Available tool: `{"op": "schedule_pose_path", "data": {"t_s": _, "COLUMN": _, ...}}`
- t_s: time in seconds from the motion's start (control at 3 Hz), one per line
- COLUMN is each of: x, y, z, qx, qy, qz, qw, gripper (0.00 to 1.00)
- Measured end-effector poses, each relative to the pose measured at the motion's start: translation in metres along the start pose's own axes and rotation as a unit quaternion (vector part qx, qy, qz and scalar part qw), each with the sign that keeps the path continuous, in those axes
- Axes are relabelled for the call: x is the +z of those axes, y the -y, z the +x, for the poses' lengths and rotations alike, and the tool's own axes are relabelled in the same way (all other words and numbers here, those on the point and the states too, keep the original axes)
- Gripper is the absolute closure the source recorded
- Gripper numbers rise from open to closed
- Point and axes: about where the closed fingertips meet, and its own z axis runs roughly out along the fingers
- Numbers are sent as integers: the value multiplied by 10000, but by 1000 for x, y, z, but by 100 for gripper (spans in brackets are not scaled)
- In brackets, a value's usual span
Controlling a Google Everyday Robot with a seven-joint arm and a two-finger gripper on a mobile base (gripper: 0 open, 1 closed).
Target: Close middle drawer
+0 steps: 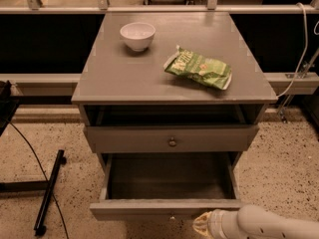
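Observation:
The grey cabinet (174,68) has its middle drawer (167,209) pulled far out, and its deep box (169,178) is empty. The drawer's knob barely shows at the lower edge of its front. The top drawer (172,139), with a round brass knob, stands slightly out. The lowest drawer is the open one. My gripper (202,225) is at the bottom of the view, just below and in front of the middle drawer's front, right of its centre. Its white arm (271,225) comes in from the right.
A white bowl (137,35) and a green snack bag (199,68) lie on the cabinet top. A black stand with a cable (47,193) is on the speckled floor to the left. A rail (159,9) runs behind, with a white cable (301,44) at the right.

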Motion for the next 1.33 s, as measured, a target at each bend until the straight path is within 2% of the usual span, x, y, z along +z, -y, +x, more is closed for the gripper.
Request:
{"op": "schedule_pose_path", "data": {"t_s": 0.33, "x": 19, "y": 24, "z": 14, "qx": 171, "qy": 88, "qz": 211, "qw": 9996, "gripper": 100}}
{"op": "schedule_pose_path", "data": {"t_s": 0.67, "x": 29, "y": 49, "z": 15, "qx": 230, "qy": 215, "qz": 465, "qw": 9984, "gripper": 100}}
{"op": "schedule_pose_path", "data": {"t_s": 1.0, "x": 32, "y": 77, "z": 5, "qx": 199, "qy": 395, "qz": 727, "qw": 9964, "gripper": 100}}
{"op": "schedule_pose_path", "data": {"t_s": 1.33, "x": 42, "y": 107, "z": -17, "qx": -9, "qy": 585, "qz": 895, "qw": 9943, "gripper": 100}}
